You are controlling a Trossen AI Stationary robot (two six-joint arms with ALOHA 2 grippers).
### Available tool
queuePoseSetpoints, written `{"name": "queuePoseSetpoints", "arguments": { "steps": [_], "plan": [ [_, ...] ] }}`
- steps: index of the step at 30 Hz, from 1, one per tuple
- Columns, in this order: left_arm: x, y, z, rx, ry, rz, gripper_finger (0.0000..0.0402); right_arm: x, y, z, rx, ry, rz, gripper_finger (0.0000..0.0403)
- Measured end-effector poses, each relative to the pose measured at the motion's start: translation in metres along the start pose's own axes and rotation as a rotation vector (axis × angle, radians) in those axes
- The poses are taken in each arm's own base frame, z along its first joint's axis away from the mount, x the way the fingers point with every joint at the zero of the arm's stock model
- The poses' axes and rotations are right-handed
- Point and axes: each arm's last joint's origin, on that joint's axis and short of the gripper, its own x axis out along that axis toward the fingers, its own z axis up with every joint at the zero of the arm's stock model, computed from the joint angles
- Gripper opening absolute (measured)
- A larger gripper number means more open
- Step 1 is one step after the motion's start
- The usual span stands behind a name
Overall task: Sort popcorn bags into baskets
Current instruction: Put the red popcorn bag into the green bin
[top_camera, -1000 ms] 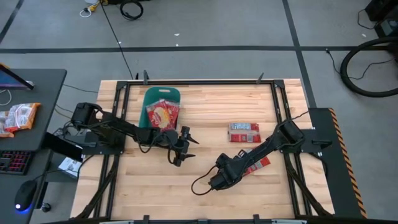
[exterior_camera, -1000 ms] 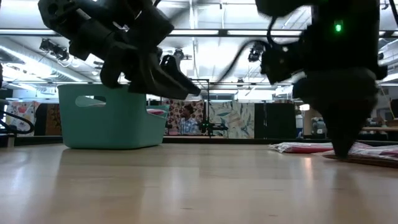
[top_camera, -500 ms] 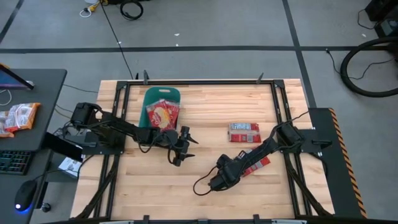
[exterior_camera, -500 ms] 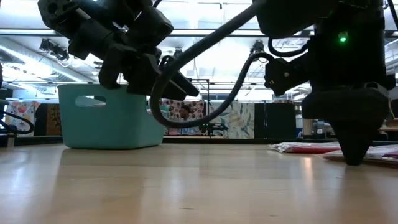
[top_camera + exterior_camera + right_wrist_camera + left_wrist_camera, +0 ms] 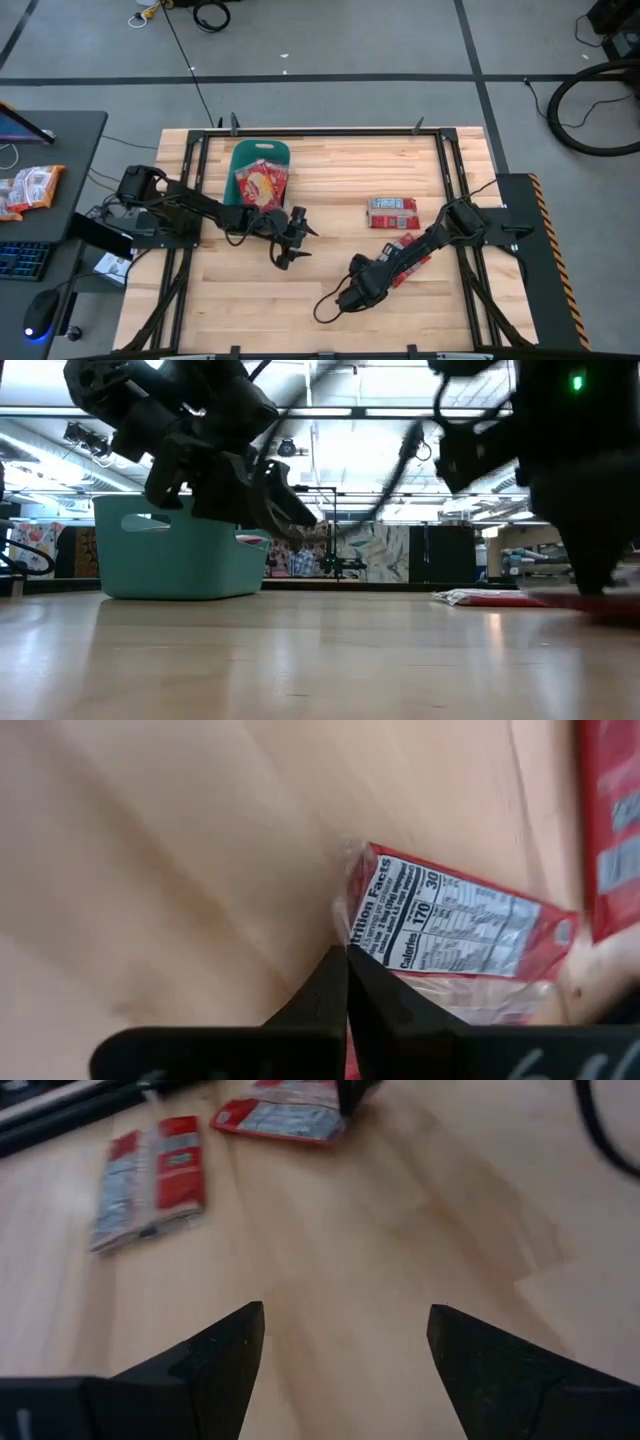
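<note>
Jaws: right gripper [image 5: 345, 982] closed, tips pinching edge of popcorn bag [image 5: 455, 930]; second bag [image 5: 392, 212] nearby. Teal basket [image 5: 245, 156] holds bags. Left gripper [image 5: 345, 1355] open, hovering mid-table

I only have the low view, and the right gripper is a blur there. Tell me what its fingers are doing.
Observer: In the right wrist view, the right gripper is shut, with its tips at the edge of a popcorn bag that shows its nutrition label.
Operator: Report the left gripper too.
Observer: The left gripper is open over bare table and holds nothing.
Operator: Count the loose bags.
Observer: From above there are two. One is that bag, partly under the right arm. A second popcorn bag lies clear of the arm.
</note>
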Motion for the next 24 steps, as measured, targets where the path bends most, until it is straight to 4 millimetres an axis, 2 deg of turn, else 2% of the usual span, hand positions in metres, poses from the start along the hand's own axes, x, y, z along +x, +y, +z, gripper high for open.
{"name": "queuePoseSetpoints", "arguments": {
  "steps": [9, 16, 24],
  "plan": [
    [0.010, -0.007, 0.001, 0.050, -0.095, -0.036, 0.0286, -0.042, 0.004, 0.005, -0.082, -0.131, 0.048, 0.0002],
    [0.017, -0.018, 0.001, 0.122, -0.134, -0.052, 0.0286, -0.067, 0.004, 0.010, -0.115, -0.222, 0.082, 0.0002],
    [0.027, -0.019, 0.001, 0.113, -0.189, -0.054, 0.0286, -0.091, 0.003, 0.018, -0.158, -0.307, 0.132, 0.0001]
  ]
}}
